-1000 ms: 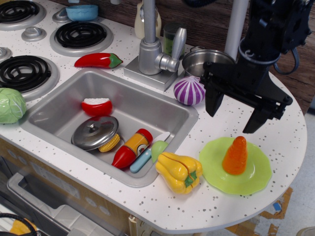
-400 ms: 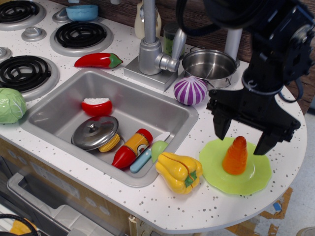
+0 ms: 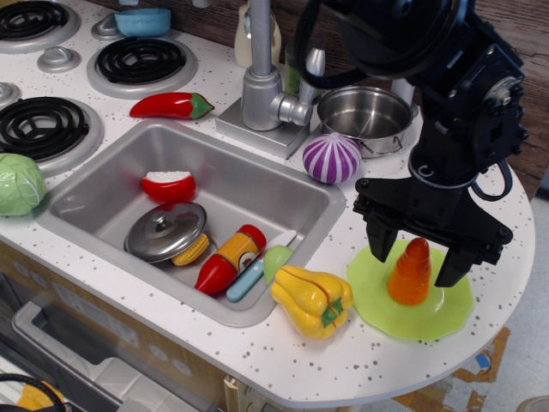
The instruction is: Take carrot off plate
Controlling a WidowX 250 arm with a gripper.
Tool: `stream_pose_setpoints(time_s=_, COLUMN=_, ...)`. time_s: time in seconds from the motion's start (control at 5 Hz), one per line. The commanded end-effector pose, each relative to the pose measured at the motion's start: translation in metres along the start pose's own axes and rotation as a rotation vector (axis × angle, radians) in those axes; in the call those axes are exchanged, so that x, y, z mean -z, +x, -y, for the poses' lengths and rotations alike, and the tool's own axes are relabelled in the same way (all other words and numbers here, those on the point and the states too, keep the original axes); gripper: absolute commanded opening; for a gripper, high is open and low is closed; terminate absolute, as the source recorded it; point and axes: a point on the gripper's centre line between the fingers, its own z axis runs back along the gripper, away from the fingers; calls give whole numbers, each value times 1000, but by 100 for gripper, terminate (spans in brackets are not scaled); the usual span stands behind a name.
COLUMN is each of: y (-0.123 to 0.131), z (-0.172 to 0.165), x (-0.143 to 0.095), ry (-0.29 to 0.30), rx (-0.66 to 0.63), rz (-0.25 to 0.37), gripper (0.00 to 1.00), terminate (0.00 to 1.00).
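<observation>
Black arm entering from top right, bent down over the right end of the counter [image 3: 257,360], wrist roughly vertical. Gripper [image 3: 415,262] pointing down with the two black fingers [image 3: 379,245] spread wide, one on each side of the carrot [image 3: 410,272], not pressing on it; left finger tip low over the plate [image 3: 403,313] near its left rim, right finger tip at about the same height on the other side. Cannot tell whether the tips touch the plate.

Carrot standing on the plate, long axis nearly upright with a slight lean, rounded narrow tip upward between the fingers, wide end down on the green surface. Plate flat on the speckled counter, near the rounded right edge, just beside the yellow pepper [image 3: 310,300], which lies at the corner of the sink [image 3: 111,184].

In the sink: grey metal lid [image 3: 163,232] with a piece of corn [image 3: 190,250] at its edge, a red-and-yellow bottle toy [image 3: 230,258], a blue-handled piece [image 3: 249,279] with a pale green slice [image 3: 276,260], and a red and white piece [image 3: 169,186] further back. Steel pot [image 3: 364,114] behind the purple onion [image 3: 330,158], nothing visible inside it. Red chili [image 3: 171,105] left of the tap [image 3: 262,86], green cabbage [image 3: 17,183] at the left edge, blue bowl [image 3: 142,21] behind the rear burner
</observation>
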Motion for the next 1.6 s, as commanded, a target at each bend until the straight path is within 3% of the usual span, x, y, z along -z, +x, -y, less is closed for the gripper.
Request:
stream_pose_setpoints(time_s=0.0, y=4, z=2, x=0, ry=-12, rx=-44, rz=30, gripper=0, terminate=0)
stream_pose_setpoints(time_s=0.4, y=18, z=-2, x=-20, ry=15, rx=-17, rz=-4, gripper=0, terminate=0)
stream_pose_setpoints(time_s=0.6, y=41, z=-16, x=-34, ry=88, rx=45, rz=6, gripper=0, terminate=0)
stream_pose_setpoints(time_s=1.0, y=81, z=-49, x=-18, ry=71, rx=153, rz=21, gripper=0, terminate=0)
stream_pose_setpoints(time_s=1.2, y=80, z=-49, x=-7, ry=62, rx=145, rz=40, gripper=0, terminate=0)
stream_pose_setpoints(time_s=1.4, y=75, z=-48, x=-2, ry=52, rx=130, rz=84, gripper=100, terminate=0)
